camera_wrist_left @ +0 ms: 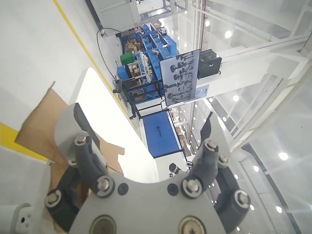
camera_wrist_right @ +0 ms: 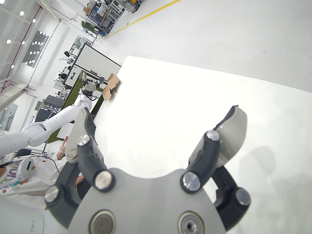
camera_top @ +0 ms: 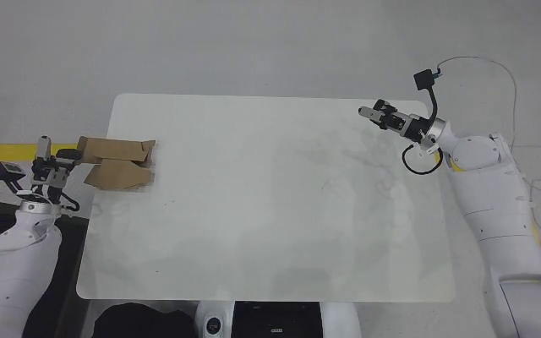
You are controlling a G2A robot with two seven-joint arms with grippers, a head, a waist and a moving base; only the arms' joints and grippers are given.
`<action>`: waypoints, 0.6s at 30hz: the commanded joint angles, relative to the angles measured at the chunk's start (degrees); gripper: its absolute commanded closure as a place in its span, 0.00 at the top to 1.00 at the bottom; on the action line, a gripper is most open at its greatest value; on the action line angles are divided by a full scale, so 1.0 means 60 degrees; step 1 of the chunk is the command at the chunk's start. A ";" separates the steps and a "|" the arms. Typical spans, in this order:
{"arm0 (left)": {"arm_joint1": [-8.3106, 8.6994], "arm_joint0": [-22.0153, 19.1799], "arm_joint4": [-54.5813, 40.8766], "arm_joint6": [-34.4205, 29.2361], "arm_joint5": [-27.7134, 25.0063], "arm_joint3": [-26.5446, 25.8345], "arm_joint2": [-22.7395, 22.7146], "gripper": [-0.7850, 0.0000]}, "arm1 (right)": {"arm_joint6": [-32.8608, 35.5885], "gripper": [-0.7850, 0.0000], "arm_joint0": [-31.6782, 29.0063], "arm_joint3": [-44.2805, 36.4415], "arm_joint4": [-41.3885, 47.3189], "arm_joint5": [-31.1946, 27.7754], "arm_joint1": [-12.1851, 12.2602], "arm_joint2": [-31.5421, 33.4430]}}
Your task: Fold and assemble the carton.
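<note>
Grey floor surrounds a white table [camera_top: 254, 253] with rounded corners; a yellow floor line [camera_top: 13, 152] runs off past its left edge. On the table lies the carton [camera_top: 118, 162], brown cardboard not yet built into a box; it sits at the left edge, nearer the far left corner than the near one, and part of it hangs out over that edge. From above it reads as two brown sections side by side, one a longer band towards the far edge, the other a shorter piece with pointed flaps towards the near edge.

At the overhanging end of the carton, off the table's left edge, is the left gripper [camera_top: 66, 157]; its own wrist view shows the left gripper [camera_wrist_left: 143, 113] with fingers spread wide and nothing between them; the carton [camera_wrist_left: 43, 120] lies beside and behind one finger [camera_wrist_left: 80, 122], and whether that finger touches the cardboard cannot be told.

Well apart from the carton, the right gripper [camera_top: 369, 111] hangs over the far right corner of the table, pointing along the far edge towards the left; in its wrist view the right gripper [camera_wrist_right: 159, 110] is likewise spread, with only bare table [camera_wrist_right: 182, 86] between the fingers; the carton [camera_wrist_right: 111, 86] shows small at the opposite edge of the table, with the left arm [camera_wrist_right: 48, 122] behind it.
</note>
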 commanded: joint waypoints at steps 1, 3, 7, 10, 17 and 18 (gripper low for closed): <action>0.0011 0.0036 0.0110 -0.0037 -0.0056 0.0124 -0.0154 1.00 | 0.0000 1.00 0.0000 0.0000 0.0000 0.0000 0.0000 0.0000; 0.0020 0.0059 0.0204 -0.0064 -0.0072 0.0206 -0.0268 1.00 | 0.0000 1.00 0.0000 0.0000 0.0000 0.0000 0.0000 0.0000; 0.0058 0.0107 0.0846 0.0027 0.0054 0.0447 -0.0473 1.00 | 0.0000 1.00 0.0000 0.0000 0.0000 0.0000 0.0000 0.0000; 0.0059 0.0202 0.1116 0.0198 0.0235 0.0519 -0.0567 1.00 | 0.0000 1.00 0.0000 0.0000 0.0000 0.0000 0.0000 0.0000; -0.0051 0.0488 0.1084 0.0676 0.0546 0.0522 -0.0804 1.00 | 0.0000 1.00 0.0000 0.0000 0.0000 0.0000 0.0000 0.0000; -0.0063 0.0479 0.1176 0.0744 0.0624 0.0526 -0.0813 1.00 | 0.0000 1.00 0.0000 0.0000 0.0000 0.0000 0.0000 0.0000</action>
